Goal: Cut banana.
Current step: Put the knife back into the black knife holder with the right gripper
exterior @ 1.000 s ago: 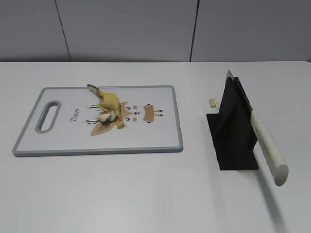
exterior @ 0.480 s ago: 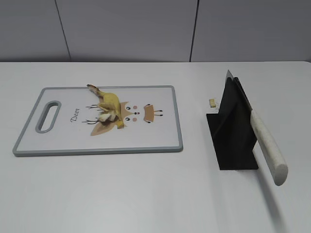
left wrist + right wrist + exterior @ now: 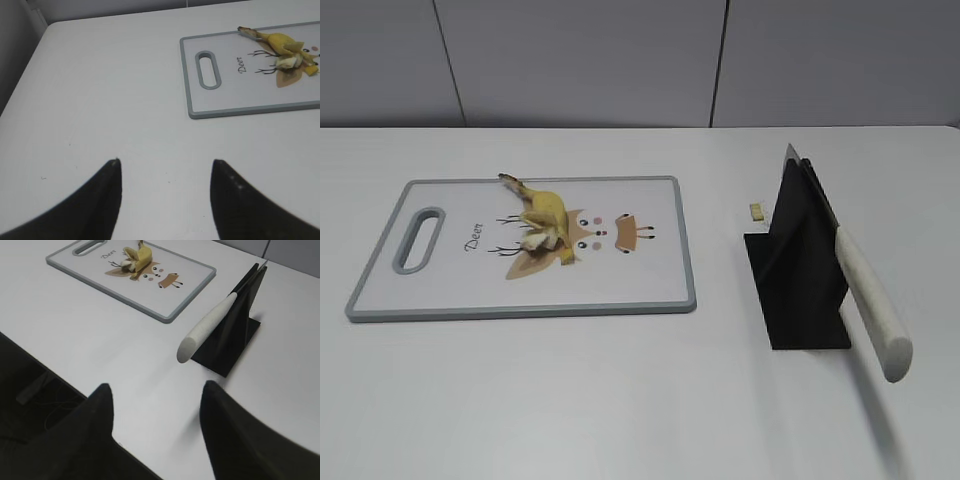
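Banana (image 3: 542,212) lies diagonally, stem toward board's (image 3: 650,290) far-left corner.

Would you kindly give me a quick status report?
Both grippers open, empty. Banana on cutting board. Knife in black stand. Nothing in the way.

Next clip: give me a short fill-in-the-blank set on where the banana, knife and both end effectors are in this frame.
1. The banana lies on the ___.
2. The knife rests in a black ___, blade in its slot, pale handle sticking out.
3. The left end effector and the right end effector are both ___ and hold nothing.
4. A tiny yellowish crumb lies on the ___ beside the stand, off the board.

Missing words: cutting board; stand; open; table
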